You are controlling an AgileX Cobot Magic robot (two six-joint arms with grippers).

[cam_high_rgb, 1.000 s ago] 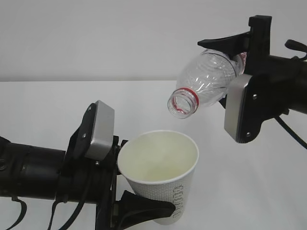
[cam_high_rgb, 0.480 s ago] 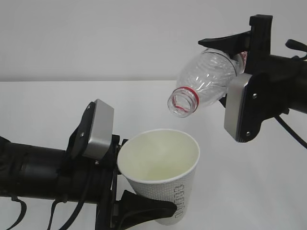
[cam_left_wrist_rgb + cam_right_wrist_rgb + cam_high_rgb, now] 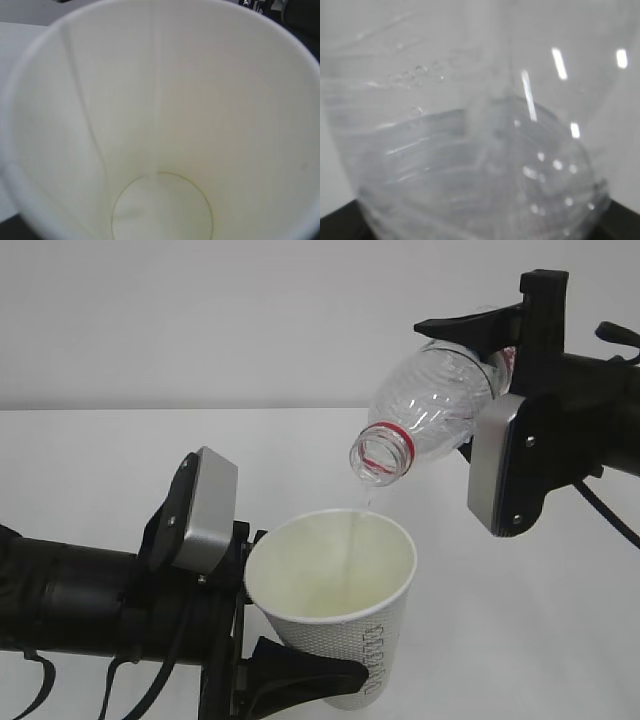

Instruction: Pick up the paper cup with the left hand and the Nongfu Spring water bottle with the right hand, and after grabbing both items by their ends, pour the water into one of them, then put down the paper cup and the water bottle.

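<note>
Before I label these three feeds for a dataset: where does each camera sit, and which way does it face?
Exterior: above the table, looking down, facing both arms; left hand holds the paper cup, right hand tilts the Nongfu Spring water bottle, water streaming.
Left wrist: looks down into the cup; no gripper shows.
Right wrist: pressed against the bottle; dark corners below.
Shared: cup, bottle.

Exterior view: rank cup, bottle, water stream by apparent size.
1. cup and bottle: look about alike; the right gripper hides part of the bottle, so unranked.
2. water stream: by far the smallest, a thin thread.
</note>
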